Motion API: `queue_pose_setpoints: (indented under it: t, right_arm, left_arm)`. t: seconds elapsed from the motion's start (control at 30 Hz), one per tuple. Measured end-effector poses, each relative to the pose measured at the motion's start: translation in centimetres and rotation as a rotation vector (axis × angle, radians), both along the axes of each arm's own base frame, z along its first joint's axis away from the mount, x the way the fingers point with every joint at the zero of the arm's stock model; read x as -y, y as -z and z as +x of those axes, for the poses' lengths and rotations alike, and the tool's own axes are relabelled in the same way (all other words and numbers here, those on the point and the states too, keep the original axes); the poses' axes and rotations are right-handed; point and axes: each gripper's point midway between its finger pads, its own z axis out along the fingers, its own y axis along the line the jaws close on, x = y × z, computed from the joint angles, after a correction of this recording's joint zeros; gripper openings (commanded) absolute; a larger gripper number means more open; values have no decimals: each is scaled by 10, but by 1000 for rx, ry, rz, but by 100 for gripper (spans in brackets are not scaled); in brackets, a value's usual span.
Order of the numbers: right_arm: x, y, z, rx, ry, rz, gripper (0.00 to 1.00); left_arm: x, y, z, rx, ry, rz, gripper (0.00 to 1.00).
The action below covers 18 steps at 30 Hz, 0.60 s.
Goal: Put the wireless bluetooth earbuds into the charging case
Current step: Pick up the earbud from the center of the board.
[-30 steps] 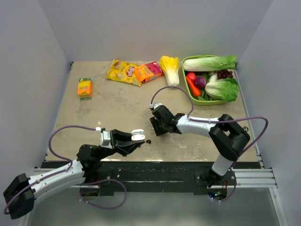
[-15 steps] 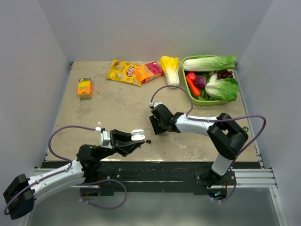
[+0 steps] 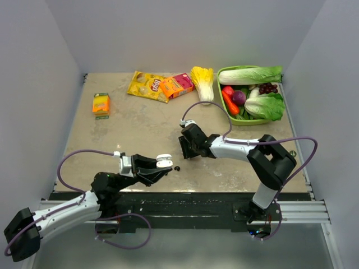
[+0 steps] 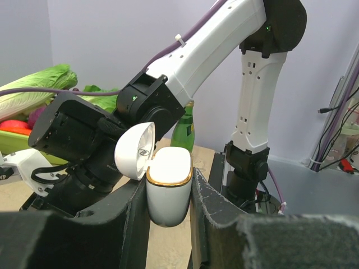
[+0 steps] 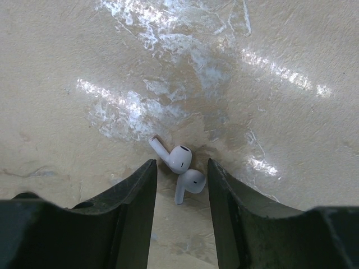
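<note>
White earbuds (image 5: 180, 159) at right gripper (image 5: 180, 163) tips, unseen from overhead

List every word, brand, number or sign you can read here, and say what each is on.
Nothing is legible.
yellow snack bag: printing, too small to read.
orange-and-pink box: printing, too small.
small orange-and-green box: too small.
white charging case: small grey mark inside its open lid, blurred.

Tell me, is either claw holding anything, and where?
The left gripper pinches the open white charging case by its body's sides. The right gripper holds nothing; it stands open over the white earbuds.
</note>
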Motion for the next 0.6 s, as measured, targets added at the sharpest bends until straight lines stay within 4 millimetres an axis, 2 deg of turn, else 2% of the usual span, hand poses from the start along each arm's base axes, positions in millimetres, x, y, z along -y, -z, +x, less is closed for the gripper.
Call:
queue_pose_setpoints:
  t: [0.6]
  right_arm:
    - [11, 1, -4, 35, 33, -26, 45]
  left_arm:
    - [4, 7, 2, -17, 1, 21, 0]
